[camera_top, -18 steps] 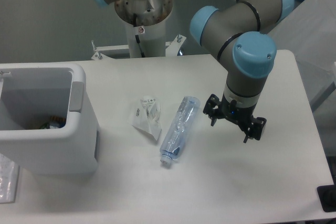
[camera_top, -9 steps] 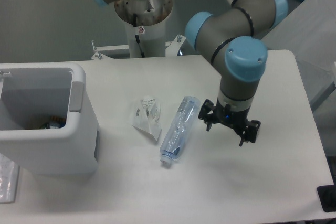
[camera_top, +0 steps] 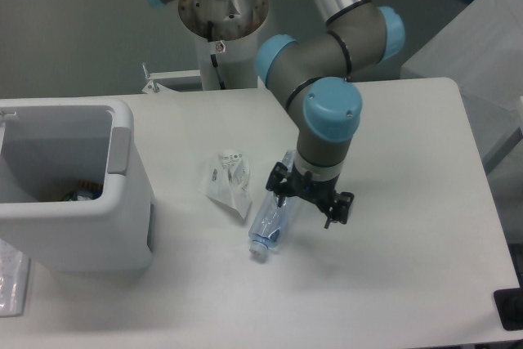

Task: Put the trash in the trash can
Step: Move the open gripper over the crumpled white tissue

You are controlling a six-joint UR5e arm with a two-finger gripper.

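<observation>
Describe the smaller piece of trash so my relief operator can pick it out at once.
Start at the big white trash can on the table's left side. Just to its right, on the bare tabletop, lies the crumpled wrapper. It is short, whitish and printed, whereas the crushed bottle beside it is long, clear and bluish and has the open pincer over it.

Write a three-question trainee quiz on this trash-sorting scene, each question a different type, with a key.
1. True or false: the crushed bottle is already in the trash can.
2. Which lies nearer the trash can? A) crumpled wrapper B) crushed bottle
3. Fill in: the gripper hangs open beside the ____.

Key: 1. False, it lies on the table. 2. A. 3. Bottle.
</observation>
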